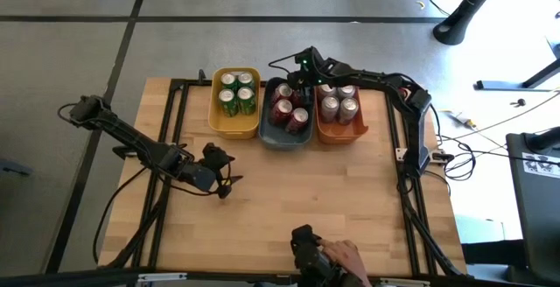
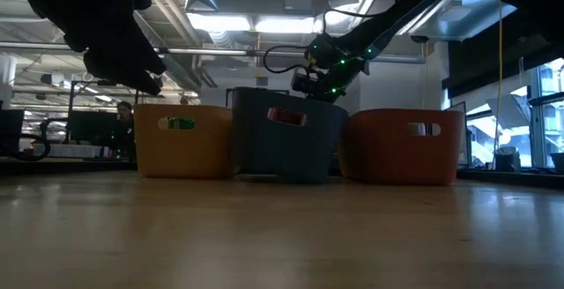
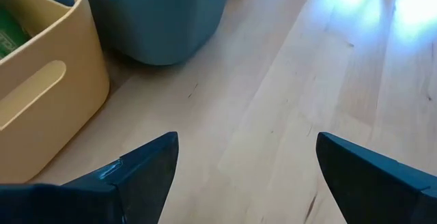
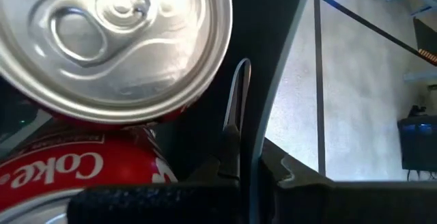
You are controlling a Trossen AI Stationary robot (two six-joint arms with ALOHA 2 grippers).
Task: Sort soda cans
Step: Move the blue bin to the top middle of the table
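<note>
Nearest me, a person's hand (image 1: 343, 254) rests at the counter's (image 1: 289, 199) front edge. My left end effector (image 1: 220, 171) hovers over bare wood at mid-counter, fingers (image 3: 140, 176) spread wide and empty. Beyond it three bins stand side by side: green cans (image 1: 236, 92) in the yellow bin (image 1: 214, 116), red cans (image 1: 289, 105) in the grey bin (image 1: 278, 138), silver cans (image 1: 338, 101) in the orange bin (image 1: 348, 133). My right end effector (image 1: 302, 75) sits closed at the grey bin's far rim, just over the red cans.
</note>
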